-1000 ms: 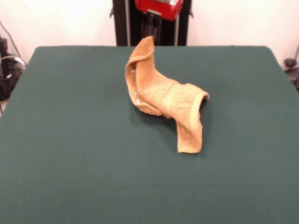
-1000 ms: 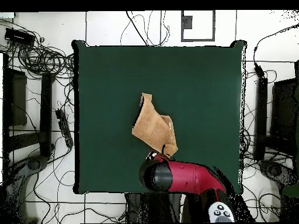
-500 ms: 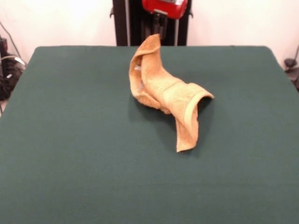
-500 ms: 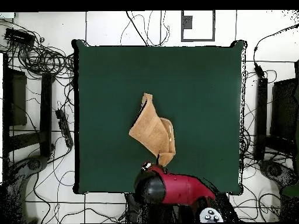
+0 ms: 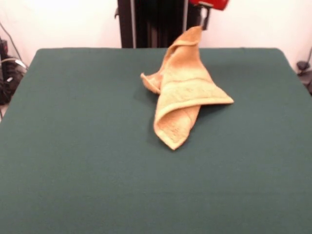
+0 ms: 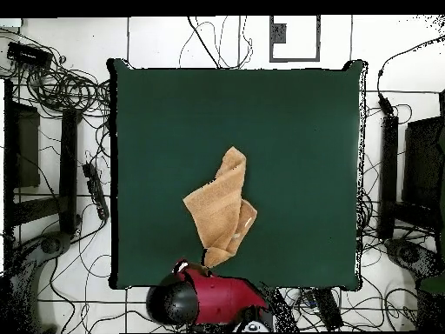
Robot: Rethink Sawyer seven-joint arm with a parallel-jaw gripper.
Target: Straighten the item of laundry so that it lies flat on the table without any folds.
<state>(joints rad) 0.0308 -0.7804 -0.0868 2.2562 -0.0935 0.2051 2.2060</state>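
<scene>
The orange-tan towel (image 5: 183, 92) lies crumpled and twisted on the dark green table (image 5: 73, 146), toward its far side. One corner is lifted up to my gripper (image 5: 201, 23) at the top edge, which is shut on that corner. The rest drapes down in folds, with one pointed end toward the camera. In the overhead view the towel (image 6: 222, 209) stretches diagonally on the table (image 6: 295, 130), its lower end at my gripper (image 6: 205, 257) near the bottom edge. The red arm (image 6: 213, 296) hides the gripper's body. The care tag is visible in the overhead view.
The black pedestal (image 5: 151, 22) stands behind the table's far edge. Cables (image 6: 61, 87) and dark equipment (image 6: 26, 148) lie on the floor to the left of the table, with more equipment (image 6: 417, 174) on the right.
My gripper has pulled the held corner sideways along the robot's side of the table. The towel has dragged after it, turned over and spread lower and longer.
</scene>
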